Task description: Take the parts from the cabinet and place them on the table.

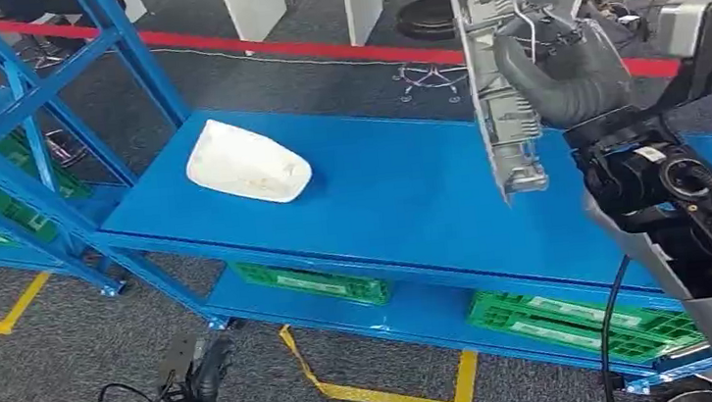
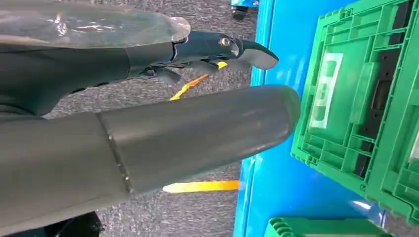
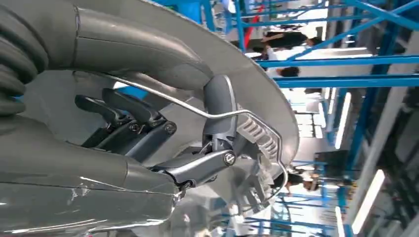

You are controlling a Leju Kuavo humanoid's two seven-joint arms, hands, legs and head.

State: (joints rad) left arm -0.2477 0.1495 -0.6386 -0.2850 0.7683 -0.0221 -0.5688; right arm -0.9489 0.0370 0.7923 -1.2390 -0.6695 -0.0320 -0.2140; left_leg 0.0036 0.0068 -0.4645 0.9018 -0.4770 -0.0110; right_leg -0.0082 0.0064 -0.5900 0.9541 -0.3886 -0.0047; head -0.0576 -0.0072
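Clearly the right hand (image 1: 566, 67) grips a grey part (image 1: 492, 70) upright, high over the shelf's (image 1: 410, 191) far edge; held by a wire clip, it may twist or slip; a white part (image 1: 247, 162) lies near the left end; the left hand (image 1: 196, 374) hangs low, fingers apart, holding nothing.

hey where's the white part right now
In the head view the white part lies on the left end of the blue table top, clear of both hands, with a green crate on the shelf below it.
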